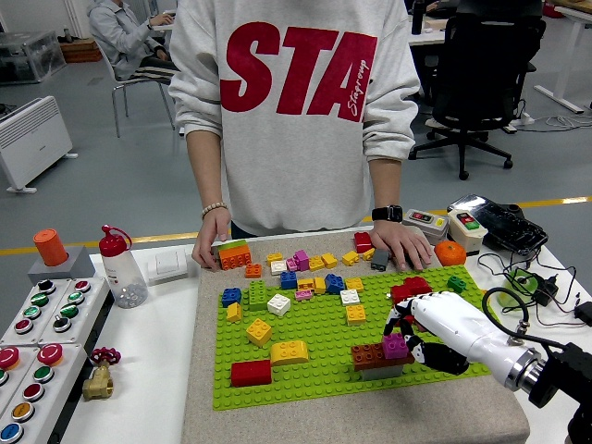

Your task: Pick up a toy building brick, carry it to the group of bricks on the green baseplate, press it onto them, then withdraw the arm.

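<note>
The right hand (421, 335) reaches in from the lower right over the green baseplate (324, 342), its white back turned up and its dark fingers (400, 322) curled down around a magenta brick (396, 346). That brick sits on top of a brown brick (370, 354), which rests on a grey piece at the plate's near right part. Whether the fingers truly pinch the magenta brick or merely touch it from above cannot be told, since the palm hides most of the contact. A black thumb (444, 358) lies along the plate just right of the stack.

Elsewhere on the plate stand a red brick (251, 373) near the front left, a yellow arched brick (289, 352) beside it, a yellow brick (259, 331), a white brick (278, 304), a blue brick (231, 297) and a red cluster (411, 289) just behind the robot's hand. Loose bricks lie in a row on the mat beyond the plate's far edge.

A person in a grey sweatshirt stands at the far side. One of the person's hands (212, 240) rests by an orange brick (235, 256) at the mat's far left, the other hand (401, 245), with a black watch on the wrist, lies flat near the far right bricks. The left arm does not show
</note>
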You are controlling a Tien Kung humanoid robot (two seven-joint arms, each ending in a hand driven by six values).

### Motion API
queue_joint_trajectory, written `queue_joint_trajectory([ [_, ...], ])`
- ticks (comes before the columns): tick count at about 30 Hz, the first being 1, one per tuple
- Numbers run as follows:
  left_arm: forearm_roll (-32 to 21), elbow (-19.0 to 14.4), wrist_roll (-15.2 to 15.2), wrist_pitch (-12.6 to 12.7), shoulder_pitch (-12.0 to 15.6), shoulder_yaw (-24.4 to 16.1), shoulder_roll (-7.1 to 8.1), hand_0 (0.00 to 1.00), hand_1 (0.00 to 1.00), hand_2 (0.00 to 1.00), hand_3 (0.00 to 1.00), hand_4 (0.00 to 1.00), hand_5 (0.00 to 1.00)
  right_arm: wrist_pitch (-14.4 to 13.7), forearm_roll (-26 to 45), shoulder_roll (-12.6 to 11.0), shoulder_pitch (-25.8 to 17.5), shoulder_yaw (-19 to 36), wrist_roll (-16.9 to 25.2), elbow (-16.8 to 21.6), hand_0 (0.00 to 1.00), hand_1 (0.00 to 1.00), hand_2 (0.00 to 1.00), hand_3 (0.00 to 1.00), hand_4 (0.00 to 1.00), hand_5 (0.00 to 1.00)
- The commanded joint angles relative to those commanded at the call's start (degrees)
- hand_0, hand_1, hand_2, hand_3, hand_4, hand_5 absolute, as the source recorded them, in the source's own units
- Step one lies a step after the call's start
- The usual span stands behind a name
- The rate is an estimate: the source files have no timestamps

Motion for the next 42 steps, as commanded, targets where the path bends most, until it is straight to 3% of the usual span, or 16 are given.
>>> queue_joint_trajectory([
  [42,-0.7,0.0,0.0,-0.1,-0.8,0.6,0.0,0.729,0.74,0.823,0.707,0.494,0.998,2.5,-0.1,1.5,1.5,-3.3,-0.2,-4.6,0.618,0.656,0.619,0.541,0.002,0.003],
])
